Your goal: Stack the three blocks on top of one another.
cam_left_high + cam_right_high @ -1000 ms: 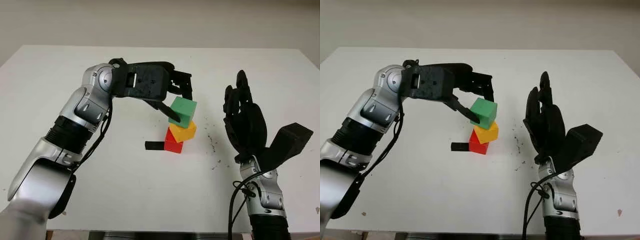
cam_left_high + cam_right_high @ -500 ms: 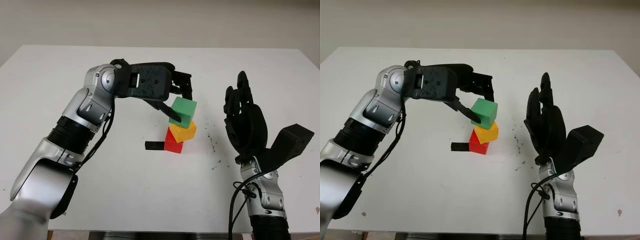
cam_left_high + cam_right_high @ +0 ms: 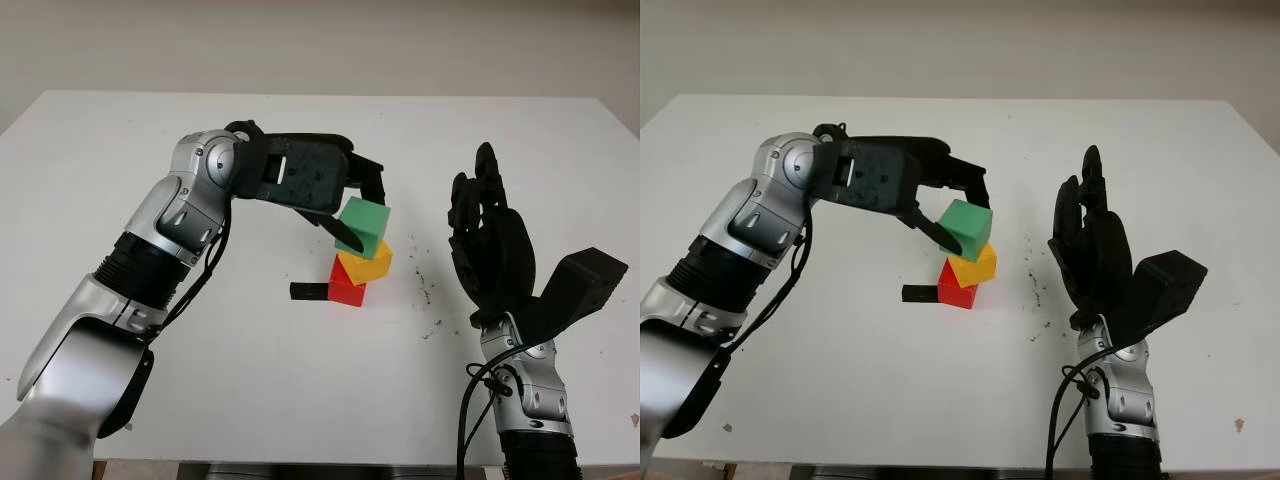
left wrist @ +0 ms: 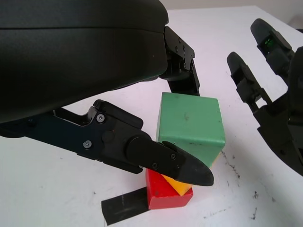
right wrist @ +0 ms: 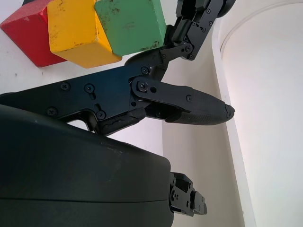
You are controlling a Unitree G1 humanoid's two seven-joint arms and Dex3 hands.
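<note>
Evidently the left hand (image 3: 345, 205) pinched the light, rigid green block (image 3: 362, 226) by opposite side faces atop the yellow block (image 3: 366, 264) and red block (image 3: 346, 287), while the right hand (image 3: 490, 240) was open at 3 o'clock.

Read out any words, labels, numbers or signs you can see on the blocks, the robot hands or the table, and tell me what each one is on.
None: there is no readable text.
Green block, yellow block, red block: plain faces with scuffs, no lettering.
Left robot hand, at the green block, and right robot hand, open beside the stack: black shells with screws, no markings.
Black tape strip and table: only specks, no writing.
</note>
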